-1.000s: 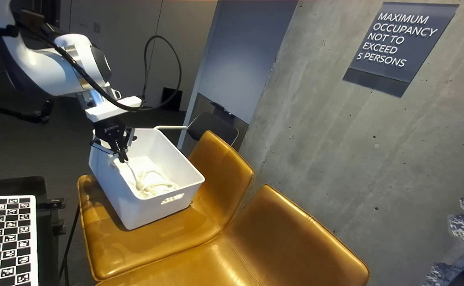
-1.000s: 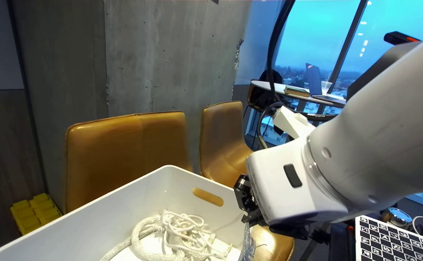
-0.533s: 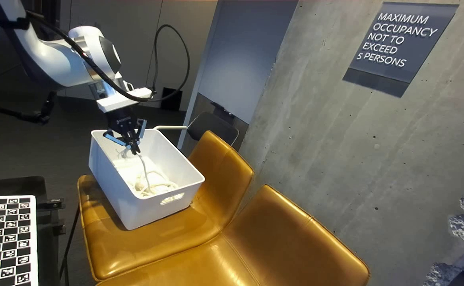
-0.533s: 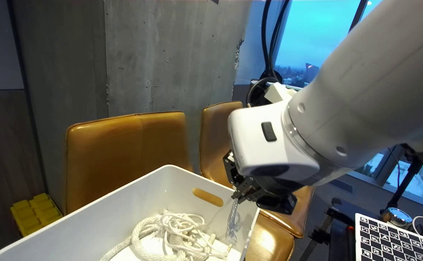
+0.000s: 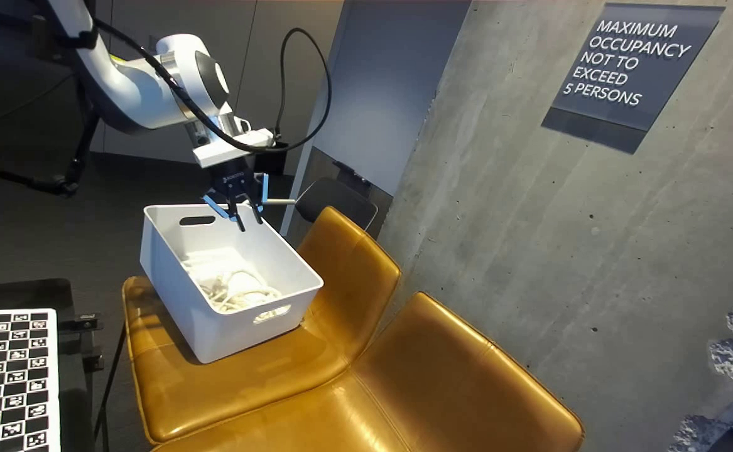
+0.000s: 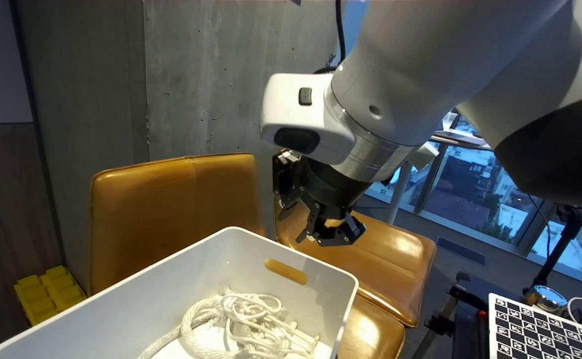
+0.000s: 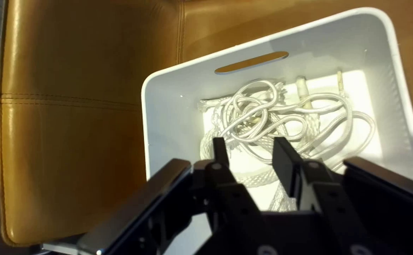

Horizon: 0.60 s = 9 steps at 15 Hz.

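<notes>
My gripper (image 7: pixel 249 141) stands open above the white bin, with a gap between its black fingers (image 7: pixel 286 163) and nothing held in it. In both exterior views the gripper (image 5: pixel 251 224) (image 6: pixel 291 229) is raised near the bin's rim, apart from the ropes. The white plastic bin (image 5: pixel 215 333) has slots in its end walls. Inside it lies a tangle of thin white cord (image 7: pixel 252 117), over thicker braided white rope (image 6: pixel 196 319). Several rope ends (image 7: pixel 303 92) rest on the bright bin floor. The gripper's fingers hide part of the rope in the wrist view.
The bin sits on a tan leather chair (image 5: pixel 178 395), whose back (image 6: pixel 181 209) rises beside it. Another tan chair (image 5: pixel 460 370) stands alongside. A checkered board (image 5: pixel 11 376) lies on a dark stand. There are a concrete wall (image 5: pixel 529 226) and a yellow object (image 6: pixel 51 294) on the floor.
Earlier my gripper was shut on a pale cord that hung into the bin. It has opened and the cord has dropped. The arm has moved up and, in an exterior view, rightward.
</notes>
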Each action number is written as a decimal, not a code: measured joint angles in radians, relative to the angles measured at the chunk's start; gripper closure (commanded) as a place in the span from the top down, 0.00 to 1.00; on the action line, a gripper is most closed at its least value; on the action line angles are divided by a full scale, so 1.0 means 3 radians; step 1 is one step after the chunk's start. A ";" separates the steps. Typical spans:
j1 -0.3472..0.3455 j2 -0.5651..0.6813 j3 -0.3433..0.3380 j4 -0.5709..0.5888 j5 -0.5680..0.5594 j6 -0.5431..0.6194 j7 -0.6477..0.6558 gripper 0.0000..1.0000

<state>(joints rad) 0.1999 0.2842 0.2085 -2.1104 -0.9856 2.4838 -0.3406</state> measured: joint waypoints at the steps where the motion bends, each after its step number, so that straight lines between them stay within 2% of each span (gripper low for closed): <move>1: -0.0008 -0.0007 0.0001 -0.0009 0.0111 -0.0001 -0.0008 0.77; 4: -0.0056 -0.0118 0.0030 -0.0122 0.0741 -0.0121 -0.0124 1.00; 5: -0.0064 -0.0191 0.0033 -0.0179 0.0972 -0.0203 -0.0157 0.82; 7: -0.0067 -0.0372 0.0033 -0.0295 0.1319 -0.0385 -0.0166 0.98; 9: -0.0067 -0.0501 0.0035 -0.0381 0.1409 -0.0440 -0.0166 1.00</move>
<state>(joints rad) 0.1798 0.1338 0.2189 -2.2247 -0.5629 2.3519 -0.3904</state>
